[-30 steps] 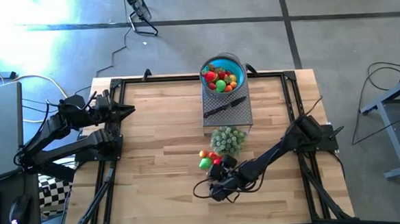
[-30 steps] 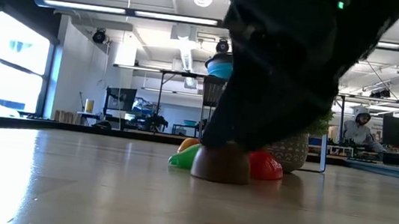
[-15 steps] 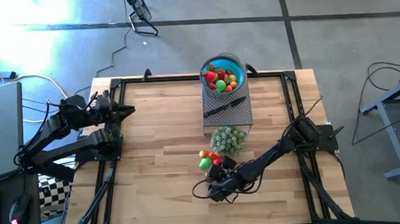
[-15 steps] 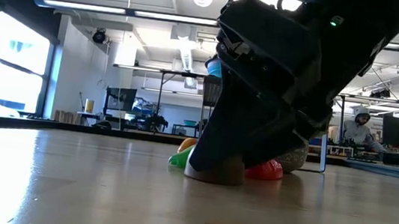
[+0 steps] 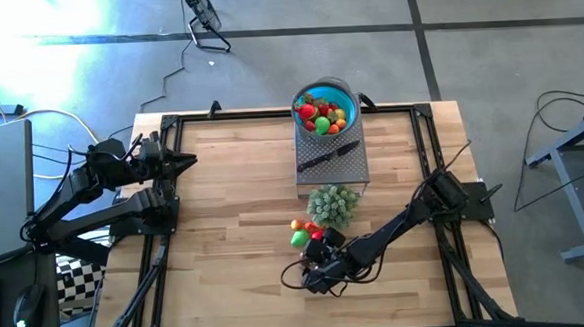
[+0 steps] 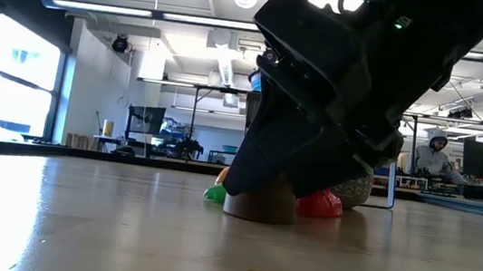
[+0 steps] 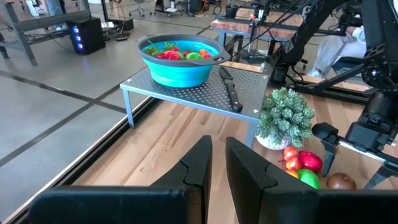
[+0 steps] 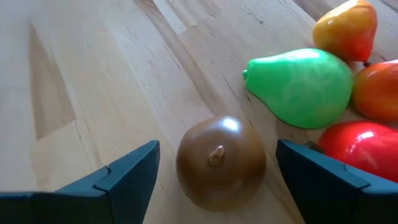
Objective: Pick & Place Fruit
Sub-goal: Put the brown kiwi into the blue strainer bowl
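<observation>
near the front edge of the table (image 5: 223, 187), the right gripper (image 8: 214, 171) is down at the wood with its fingers (image 8: 134, 171) spread wide, one on each side of a brown fruit (image 8: 221, 163). the fruit sits on the boards between them, and in the right wrist view there is a gap on both sides, so neither finger touches it. in the low view the dark gripper body covers the top of the brown fruit (image 6: 259, 201), which rests on the table.

just behind the brown one lie a green pear-shaped fruit (image 8: 298, 87), a yellow-orange fruit (image 8: 347, 30) and a red fruit (image 8: 357, 152), bunched close together; an orange-red one (image 8: 376, 90) shows at the edge of that view. from above, this small heap (image 5: 304, 230) lies just beside a pale green bushy plant (image 5: 332, 203).

farther back, a perforated metal stand (image 5: 332, 161) carries a black-handled knife (image 5: 324, 159) and a blue bowl (image 7: 180, 59) full of red, green and orange fruit (image 5: 324, 115).

the left gripper (image 7: 214, 163) waits at the left side of the table, raised above the wood, its fingers drawn narrow with only a slit between them, holding nothing.

no brand, label or writing can be read on any of the things.

in the low view a person (image 6: 435, 156) sits at a desk in the room beyond.
</observation>
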Action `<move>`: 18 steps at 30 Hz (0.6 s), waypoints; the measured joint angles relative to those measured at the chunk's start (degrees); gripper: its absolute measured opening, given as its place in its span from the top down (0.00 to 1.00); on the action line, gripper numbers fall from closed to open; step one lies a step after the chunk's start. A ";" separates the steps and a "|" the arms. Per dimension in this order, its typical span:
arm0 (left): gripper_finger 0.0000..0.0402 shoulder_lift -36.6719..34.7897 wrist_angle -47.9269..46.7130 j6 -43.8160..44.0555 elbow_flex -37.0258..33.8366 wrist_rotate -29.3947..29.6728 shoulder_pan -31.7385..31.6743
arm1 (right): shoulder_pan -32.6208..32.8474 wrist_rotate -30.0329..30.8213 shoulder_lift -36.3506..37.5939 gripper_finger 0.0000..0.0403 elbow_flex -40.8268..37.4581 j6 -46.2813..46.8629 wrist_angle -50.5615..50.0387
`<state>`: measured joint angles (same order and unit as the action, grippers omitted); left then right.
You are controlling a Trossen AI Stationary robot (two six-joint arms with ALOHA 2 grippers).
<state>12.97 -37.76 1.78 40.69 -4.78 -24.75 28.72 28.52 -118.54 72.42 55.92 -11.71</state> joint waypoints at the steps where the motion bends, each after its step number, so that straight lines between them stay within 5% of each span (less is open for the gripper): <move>1: 0.89 0.00 -0.01 -0.01 0.00 -0.01 0.00 | 0.00 0.03 0.00 0.22 0.00 0.00 0.00; 18: 0.89 0.00 -0.13 0.01 0.00 -0.04 0.00 | -0.15 3.41 0.00 0.22 0.00 1.36 -0.05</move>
<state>12.97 -37.89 1.79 40.69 -4.82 -24.75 28.58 31.93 -118.54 72.42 57.28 -11.76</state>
